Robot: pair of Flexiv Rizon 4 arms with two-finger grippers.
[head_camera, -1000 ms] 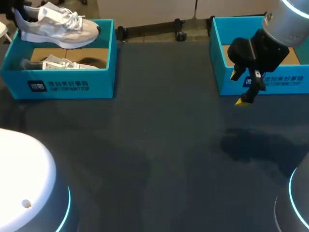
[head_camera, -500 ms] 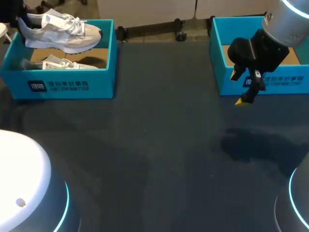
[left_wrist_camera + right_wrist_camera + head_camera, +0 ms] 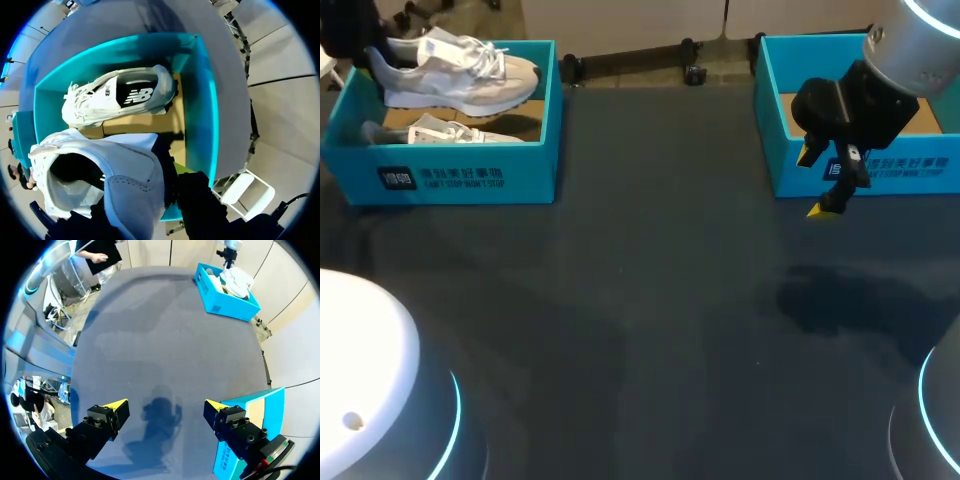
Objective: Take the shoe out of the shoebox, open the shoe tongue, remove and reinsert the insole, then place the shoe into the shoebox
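A white sneaker hangs over the left teal shoebox, toe pointing right. My left gripper is shut on its heel. In the left wrist view the held sneaker fills the space at my left gripper, its opening facing up. A second white sneaker stands upright on the cardboard floor of the box; in the head view this sneaker sits under the held one. My right gripper hangs open and empty above the table, in front of the right box.
A second teal shoebox stands at the back right, close behind my right gripper, its corner beside one finger. The left shoebox lies far ahead across the dark grey table.
The held sneaker has shifted slightly down over the left box. The right arm has not moved.
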